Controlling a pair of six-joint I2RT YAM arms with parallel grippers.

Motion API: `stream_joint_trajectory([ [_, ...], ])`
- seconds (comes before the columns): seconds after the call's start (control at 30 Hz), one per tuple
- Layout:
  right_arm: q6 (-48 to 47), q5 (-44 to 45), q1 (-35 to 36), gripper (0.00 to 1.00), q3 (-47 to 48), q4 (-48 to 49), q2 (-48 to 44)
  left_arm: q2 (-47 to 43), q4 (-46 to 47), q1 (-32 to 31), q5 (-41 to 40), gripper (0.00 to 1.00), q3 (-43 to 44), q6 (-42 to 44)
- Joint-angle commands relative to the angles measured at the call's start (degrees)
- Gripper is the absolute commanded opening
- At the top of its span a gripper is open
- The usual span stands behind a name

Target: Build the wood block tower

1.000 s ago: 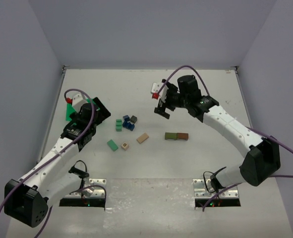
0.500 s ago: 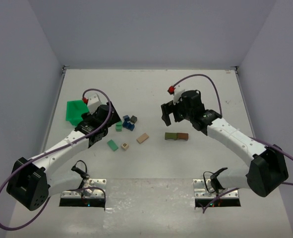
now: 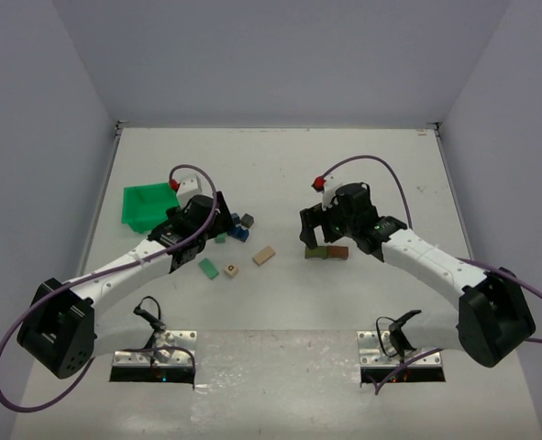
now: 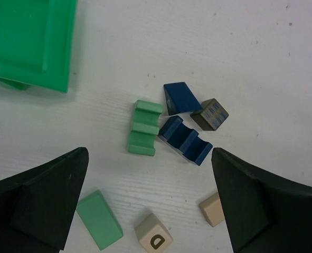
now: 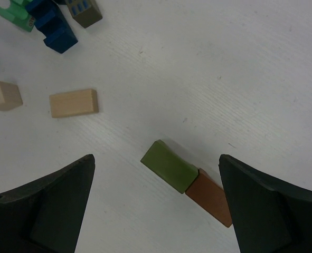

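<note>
Blocks [image 3: 264, 256] lie unstacked, blue-green cluster [image 4: 183, 139] under open left pincer [image 4: 149, 158], olive-brown pair [image 5: 169, 166] under open right pincer [image 5: 156, 158].

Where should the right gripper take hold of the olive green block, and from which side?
Grip the olive green block across its two long sides, near the middle, coming straight down. It lies flat, and one short end butts against the brown block, leaving no room for an end-to-end grip. The open right gripper hangs above it; its jaws probably need turning to straddle those sides.

Bright, even overhead light; soft faint shadows; no glare; wrist views sharp.
</note>
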Motion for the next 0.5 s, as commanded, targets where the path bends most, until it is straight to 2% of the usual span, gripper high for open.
stream_joint_trajectory([
  [0.0, -0.19, -5.99, 0.65, 0.99, -0.60, 6.67, 0.36, 0.05, 2.77, -1.08, 2.39, 1.00, -0.14, 0.32],
  [0.23, -5.81, -0.45, 6.99, 0.99, -0.19, 8.21, 3.89, 0.27, 2.76, -1.49, 3.17, 1.00, 0.22, 0.06],
  [0.47, -7.31, 0.27, 10.70, 0.99, 1.37, 11.17, 7.83, -0.55, 2.22, -1.49, 3.11, 1.00, -0.84, -0.31],
])
